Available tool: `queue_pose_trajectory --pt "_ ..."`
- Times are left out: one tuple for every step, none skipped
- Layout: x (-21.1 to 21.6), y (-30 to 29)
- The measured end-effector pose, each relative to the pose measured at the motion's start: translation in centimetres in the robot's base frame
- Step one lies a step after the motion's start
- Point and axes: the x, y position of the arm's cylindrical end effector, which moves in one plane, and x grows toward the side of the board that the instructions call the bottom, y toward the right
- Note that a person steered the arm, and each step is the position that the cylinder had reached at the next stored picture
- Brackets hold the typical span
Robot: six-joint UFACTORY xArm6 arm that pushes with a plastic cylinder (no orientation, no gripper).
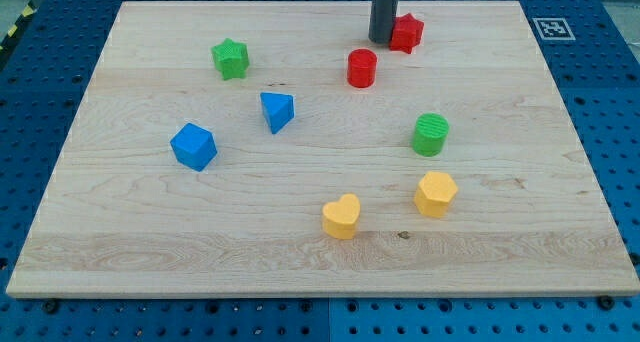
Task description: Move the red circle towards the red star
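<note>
The red circle (362,68) stands on the wooden board, near the view's top middle. The red star (406,32) lies up and to the right of it, a short gap apart. My tip (382,40) comes down from the view's top and rests just left of the red star, touching or nearly touching it, and above and slightly right of the red circle.
A green star (230,58) lies at upper left. A blue triangle (277,111) and a blue cube (193,146) lie left of centre. A green cylinder (431,134), a yellow hexagon (435,194) and a yellow heart (341,216) lie lower right.
</note>
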Motion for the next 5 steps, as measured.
queue_pose_trajectory --pt "0.5 -6.1" --pt "3.5 -9.9" --pt "7.6 -8.0" --pt "8.0 -6.3" --pt "7.7 -3.6"
